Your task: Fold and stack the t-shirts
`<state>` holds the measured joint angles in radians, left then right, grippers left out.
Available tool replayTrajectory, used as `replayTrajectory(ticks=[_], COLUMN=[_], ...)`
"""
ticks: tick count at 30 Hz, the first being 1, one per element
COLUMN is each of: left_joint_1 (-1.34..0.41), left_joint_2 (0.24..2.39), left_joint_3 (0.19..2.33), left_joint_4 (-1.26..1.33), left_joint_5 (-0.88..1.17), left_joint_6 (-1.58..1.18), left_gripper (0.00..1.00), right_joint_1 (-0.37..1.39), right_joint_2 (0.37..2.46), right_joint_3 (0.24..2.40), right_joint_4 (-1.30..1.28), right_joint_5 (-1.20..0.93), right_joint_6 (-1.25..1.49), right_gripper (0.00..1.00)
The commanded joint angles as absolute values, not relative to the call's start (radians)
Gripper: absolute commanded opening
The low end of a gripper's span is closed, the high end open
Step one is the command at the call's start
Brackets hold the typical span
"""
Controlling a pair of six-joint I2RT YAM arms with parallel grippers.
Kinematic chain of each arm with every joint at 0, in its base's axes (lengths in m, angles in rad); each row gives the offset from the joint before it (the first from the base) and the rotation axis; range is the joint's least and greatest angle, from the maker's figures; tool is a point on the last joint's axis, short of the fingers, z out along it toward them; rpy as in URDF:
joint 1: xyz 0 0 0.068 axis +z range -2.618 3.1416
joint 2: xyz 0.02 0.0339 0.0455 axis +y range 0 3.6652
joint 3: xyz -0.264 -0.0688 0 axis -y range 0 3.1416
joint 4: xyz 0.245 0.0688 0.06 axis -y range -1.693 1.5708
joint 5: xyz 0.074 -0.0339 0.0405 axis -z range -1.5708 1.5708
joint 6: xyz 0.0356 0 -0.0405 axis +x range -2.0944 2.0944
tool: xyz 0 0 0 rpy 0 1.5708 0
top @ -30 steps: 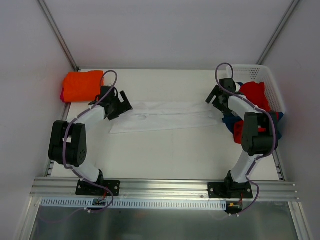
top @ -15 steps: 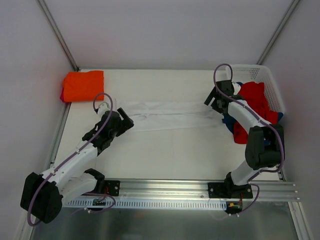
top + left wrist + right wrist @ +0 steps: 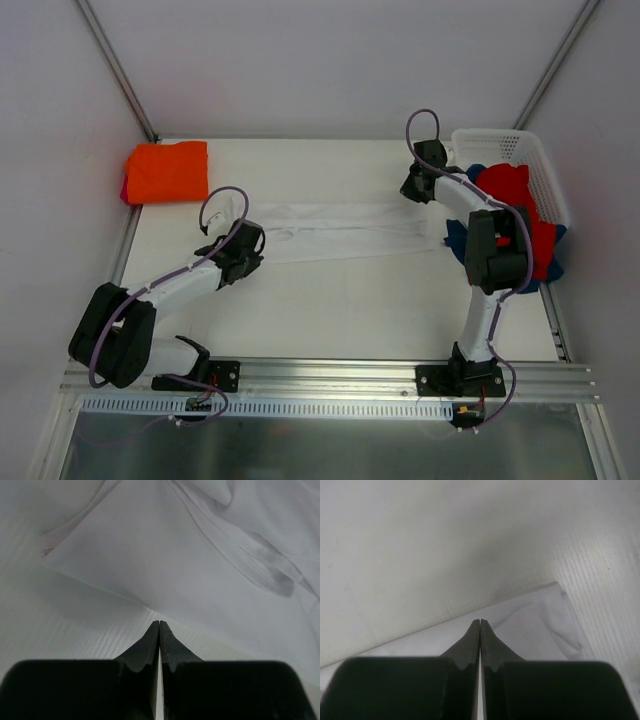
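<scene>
Nearest, the left claw point(image 3: 159, 626) is pressed together, its tips at the near edge of the white t-shirt point(image 3: 340, 230); whether any cloth is nipped I cannot tell. The shirt lies as a long rumpled strip across the middle of the desk point(image 3: 330, 310). At its far right end the right claw point(image 3: 480, 624) is likewise pressed together over the edge. The cloth looks light and limp and would likely sag, so it is best pinched at corners or hems. Beyond, an orange t-shirt point(image 3: 165, 170) sits folded in the far left corner, and a red t-shirt point(image 3: 505, 190) fills the white basket point(image 3: 500, 138) on the far right.
</scene>
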<state>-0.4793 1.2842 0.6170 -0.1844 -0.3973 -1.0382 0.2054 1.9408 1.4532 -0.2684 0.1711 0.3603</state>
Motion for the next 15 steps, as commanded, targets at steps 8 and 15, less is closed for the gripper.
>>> replayTrajectory(ticks=[8, 15], left_joint_1=[-0.492, -0.489], left_joint_2=[1.449, 1.566], left_joint_3=[0.736, 0.802], left_joint_4=[-0.187, -0.204], left_joint_5=[-0.434, -0.416], left_joint_6=[-1.118, -1.117], left_gripper=[0.0, 0.0], right_joint_1=[0.195, 0.186], right_joint_2=[2.08, 1.985], right_joint_3=[1.546, 1.332], right_joint_4=[-0.244, -0.213], right_joint_5=[0.06, 0.071], right_joint_6=[0.385, 0.439], right_gripper=[0.01, 0.01])
